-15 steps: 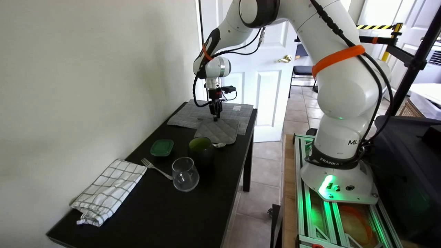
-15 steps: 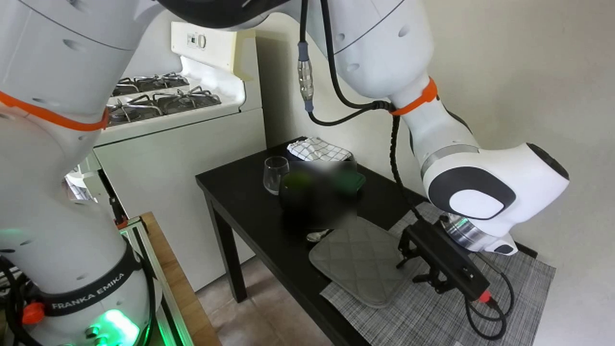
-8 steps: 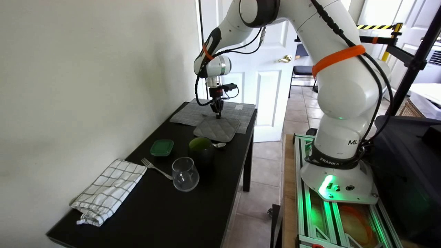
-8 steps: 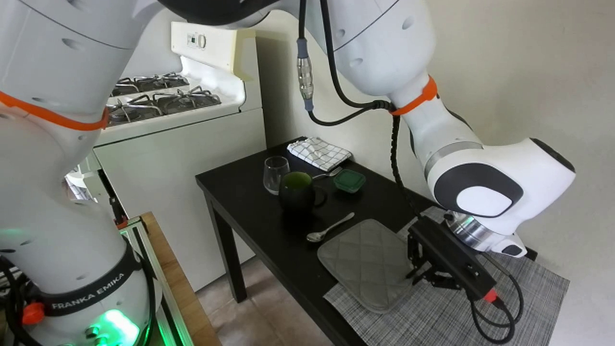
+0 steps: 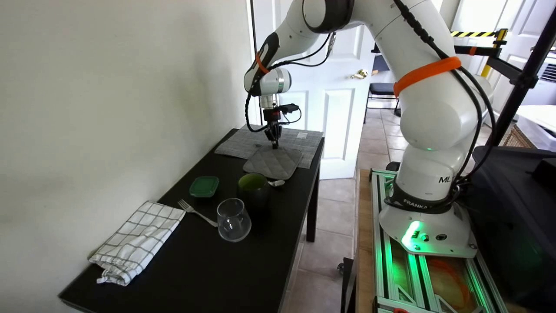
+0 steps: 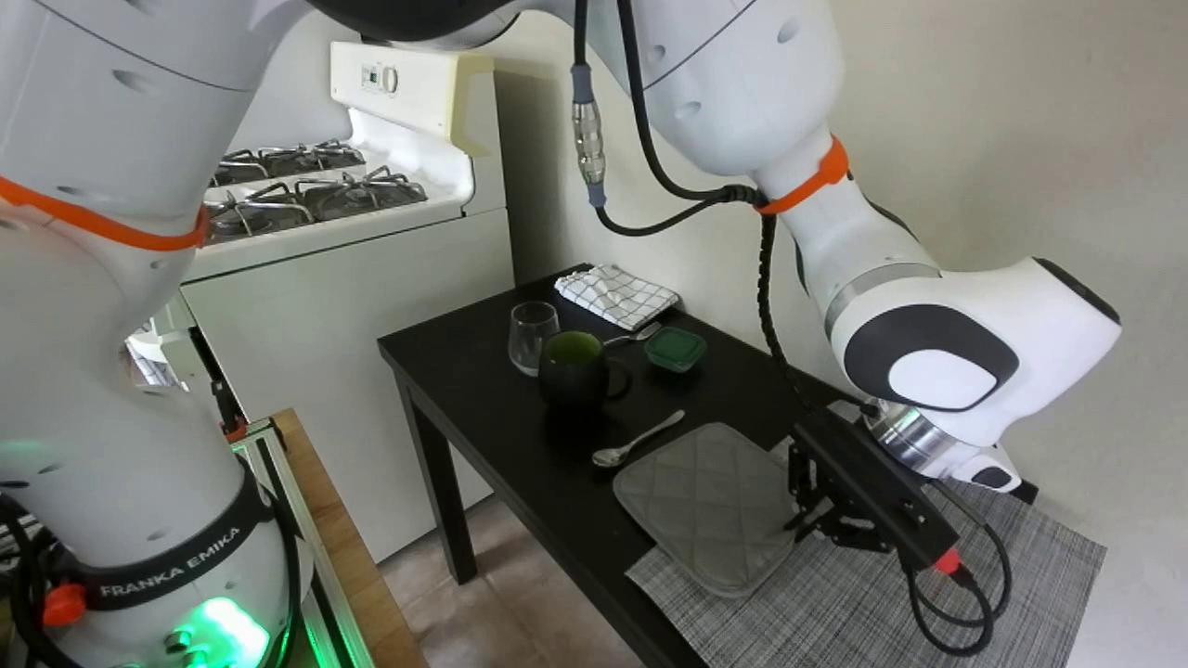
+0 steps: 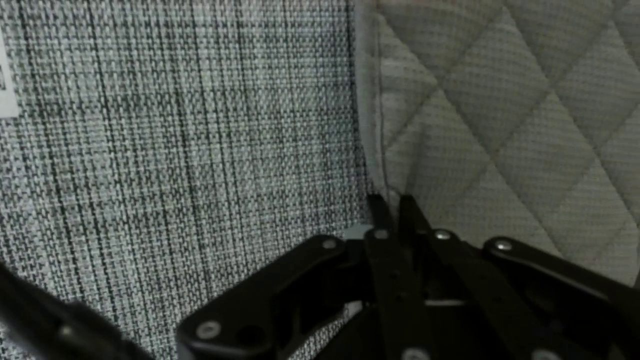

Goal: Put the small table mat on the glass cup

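Observation:
The small table mat is a grey quilted pad with rounded corners. It lies flat on the dark table in both exterior views [image 5: 271,164] [image 6: 710,506], partly over a larger woven mat. It fills the right of the wrist view [image 7: 500,125]. My gripper [image 5: 275,146] is at the mat's far edge, pointing down. It also shows in an exterior view [image 6: 796,525]. In the wrist view my fingertips [image 7: 391,198] are close together, with the mat's edge pinched between them. The clear glass cup [image 5: 233,226] stands farther along the table, beside a dark mug. It also shows in an exterior view [image 6: 533,339].
The dark green mug [image 6: 575,376] stands between the mat and the glass. A spoon [image 6: 640,441] lies close to the mat. A green lidded box [image 5: 204,186], a fork [image 5: 197,212] and a checked cloth [image 5: 137,241] lie nearer the wall. The woven mat [image 6: 1002,566] is underneath.
The gripper has closed from open onto the mat's edge and shifted slightly. The small mat and the woven mat have slid a little. The glass and other tableware have not moved.

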Robot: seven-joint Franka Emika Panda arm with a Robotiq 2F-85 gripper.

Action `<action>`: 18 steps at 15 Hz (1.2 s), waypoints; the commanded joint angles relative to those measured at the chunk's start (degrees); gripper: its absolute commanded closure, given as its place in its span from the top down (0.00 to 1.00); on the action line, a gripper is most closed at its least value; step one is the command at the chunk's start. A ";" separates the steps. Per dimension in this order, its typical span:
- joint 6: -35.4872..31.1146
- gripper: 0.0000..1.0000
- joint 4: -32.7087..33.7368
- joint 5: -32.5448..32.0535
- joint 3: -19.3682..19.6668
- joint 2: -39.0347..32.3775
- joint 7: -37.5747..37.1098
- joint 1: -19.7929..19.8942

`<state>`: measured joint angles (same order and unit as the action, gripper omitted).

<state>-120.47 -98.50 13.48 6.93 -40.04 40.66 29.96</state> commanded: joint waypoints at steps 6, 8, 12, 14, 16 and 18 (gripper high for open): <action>8.33 0.02 -1.12 1.80 -1.11 7.31 -0.08 -0.39; 9.31 0.02 -1.24 1.40 -0.62 9.29 -0.19 -0.77; 13.35 0.02 -0.41 2.56 -0.52 12.29 1.01 -0.24; 17.61 0.02 0.34 4.12 -0.54 13.41 1.47 0.08; 21.22 0.02 0.69 5.37 -0.25 14.74 1.76 -0.04; 24.58 0.02 1.34 6.58 0.05 15.82 1.98 -0.18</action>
<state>-100.58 -97.45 17.63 6.24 -26.14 41.24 29.90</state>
